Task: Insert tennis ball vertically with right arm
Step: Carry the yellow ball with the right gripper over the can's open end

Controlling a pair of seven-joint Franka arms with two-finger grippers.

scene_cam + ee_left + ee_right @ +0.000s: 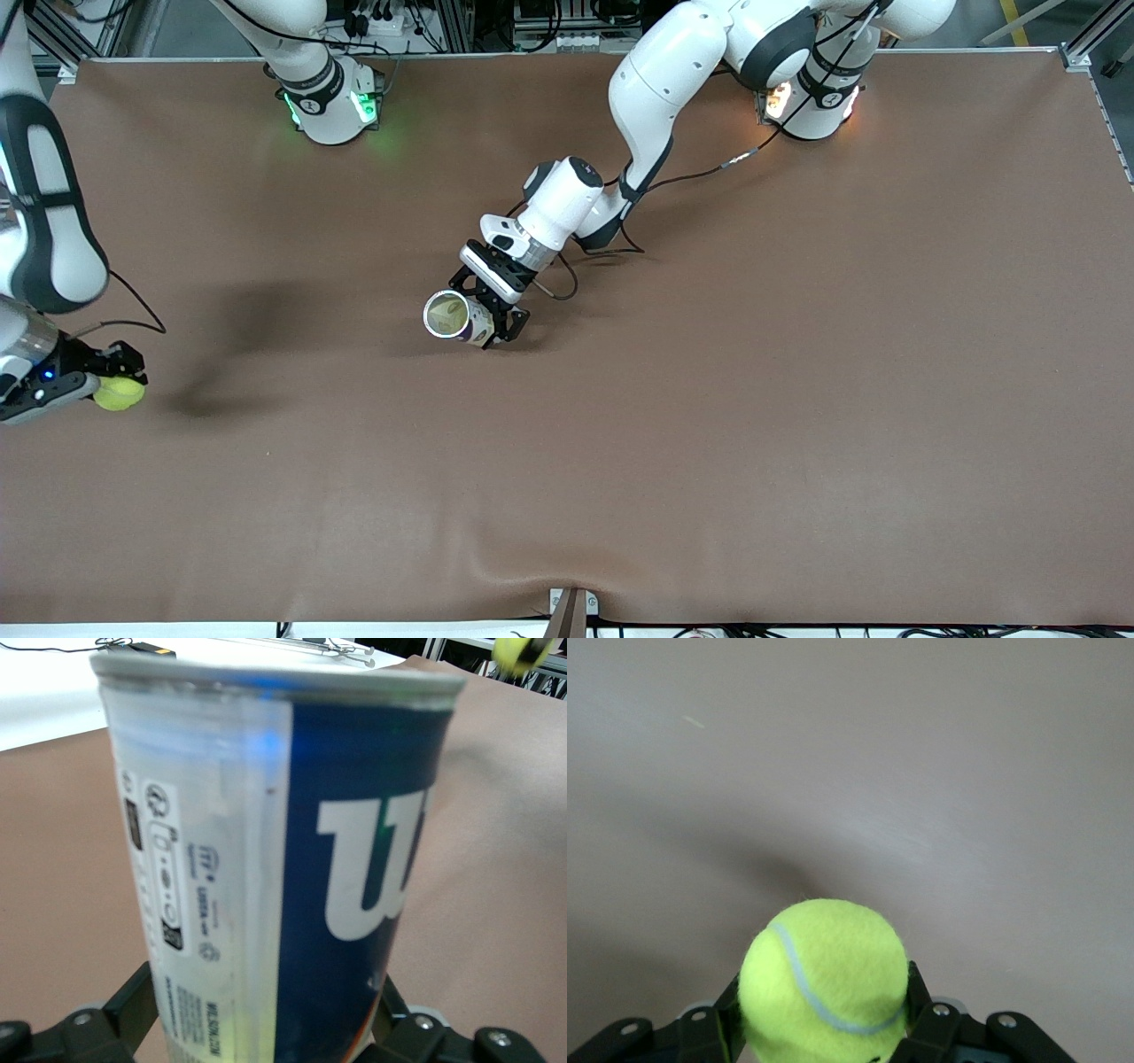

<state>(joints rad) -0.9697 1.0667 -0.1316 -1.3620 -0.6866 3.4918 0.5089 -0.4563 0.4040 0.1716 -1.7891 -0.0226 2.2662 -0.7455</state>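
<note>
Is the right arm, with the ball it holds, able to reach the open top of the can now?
Probably yes. The right gripper holds the tennis ball above bare table; the left gripper is open around the can, whose open mouth is uncovered, with nothing between them.

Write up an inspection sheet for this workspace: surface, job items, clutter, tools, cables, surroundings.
Surface: brown mat, with a wrinkle at the edge nearest the front camera.
Job items: tennis ball held in the air at the right arm's end; ball can mid-table, open mouth up, a ball visible inside.
Clutter: nothing seen.
Tools: right tool shut on the tennis ball; left tool open around the ball can.
Cables: a dark cable lies on the mat along the left arm.
Surroundings: aluminium frame and wiring along the robots' side.
</note>
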